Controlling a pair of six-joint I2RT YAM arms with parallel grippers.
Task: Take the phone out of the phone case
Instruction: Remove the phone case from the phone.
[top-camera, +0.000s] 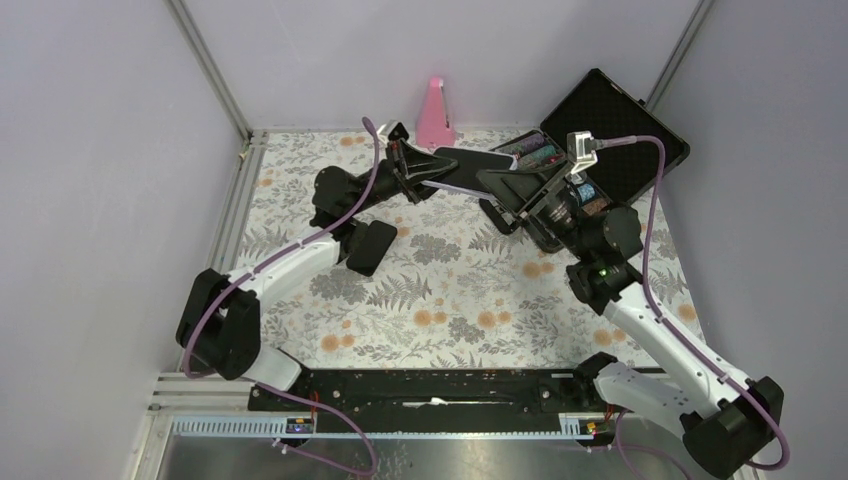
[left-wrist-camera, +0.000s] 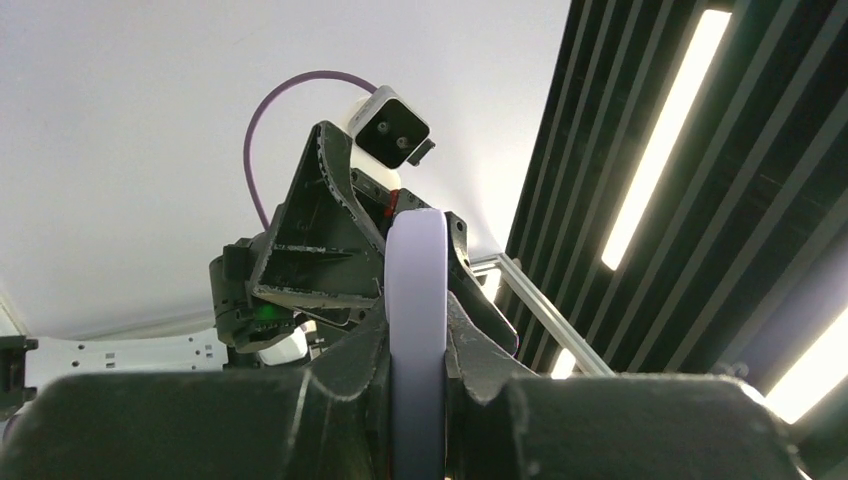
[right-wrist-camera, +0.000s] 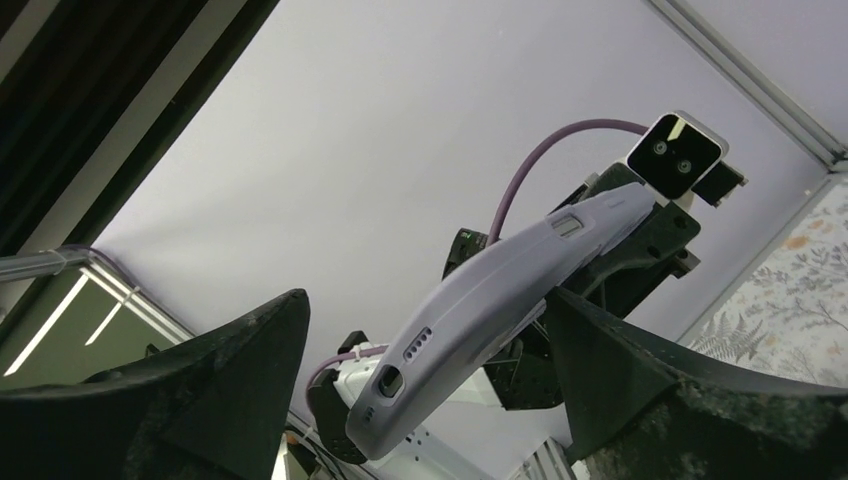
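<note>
You are clamping 1 end of phone case (right-wrist-camera: 480, 300) with left gripper (top-camera: 408, 172), phone (top-camera: 470, 158) sitting inside, both hanging above table (top-camera: 450, 300). Right gripper (right-wrist-camera: 420, 300) is gaping around other end, gripping nothing. Closing it off-centre is risking twisting case from left pinch, dropping both.

Overhead; wrists upturned, seemingly sharing case (right-wrist-camera: 480, 310)

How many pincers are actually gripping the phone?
1. The left pincer is shut on one end of the phone; the right pincer stands open around the other end, fingers not touching it.
</note>
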